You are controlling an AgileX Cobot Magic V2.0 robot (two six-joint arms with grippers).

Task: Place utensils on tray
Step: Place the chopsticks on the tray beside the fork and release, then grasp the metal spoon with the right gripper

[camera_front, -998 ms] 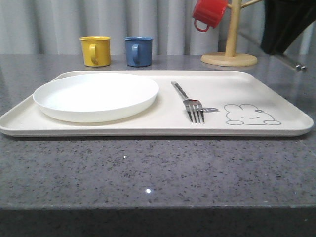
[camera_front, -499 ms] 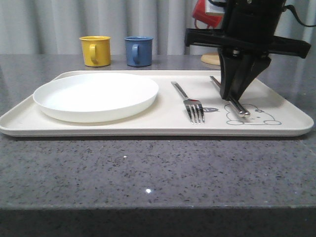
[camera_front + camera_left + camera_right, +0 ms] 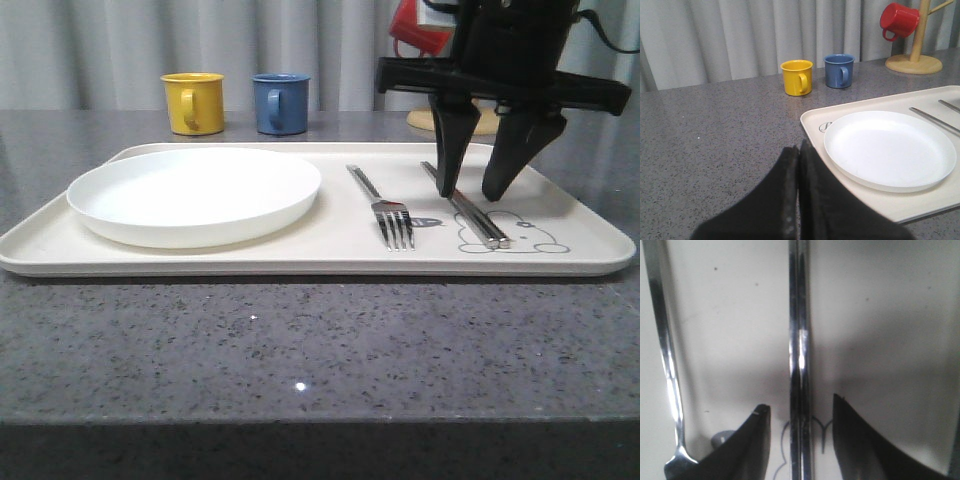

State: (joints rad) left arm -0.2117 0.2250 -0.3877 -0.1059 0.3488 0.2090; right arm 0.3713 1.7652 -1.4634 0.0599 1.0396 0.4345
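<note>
Chopsticks [image 3: 466, 206] lie flat on the right part of the tray [image 3: 560, 262] in your front view, running from far to near, their near ends over the grey rabbit drawing [image 3: 510, 232]. Your right claw [image 3: 478, 190] hangs above them with its fingers spread apart, one on each side of the pair, and nothing is held. Just to the left, the fork [image 3: 383, 208] rests on the tray with its tines toward the near edge, and the white plate [image 3: 195, 194] fills the tray's left half. Beyond the tray, a yellow mug [image 3: 193, 102] and a blue mug [image 3: 280, 103] stand on the grey table [image 3: 320, 350], with a red mug [image 3: 412, 28] hung on a wooden stand [image 3: 463, 118] at the far right. From your left wrist view, the left claw [image 3: 798, 200] is pressed together on nothing, hovering over bare table to the left of the tray [image 3: 815, 117], well apart from the utensils. From your right wrist view, the chopsticks [image 3: 800, 360] lie side by side, touching, between the two dark fingertips [image 3: 752, 440], which stand clear of them, and the fork [image 3: 665, 360] handle lies alongside on the tray [image 3: 880, 315].
</note>
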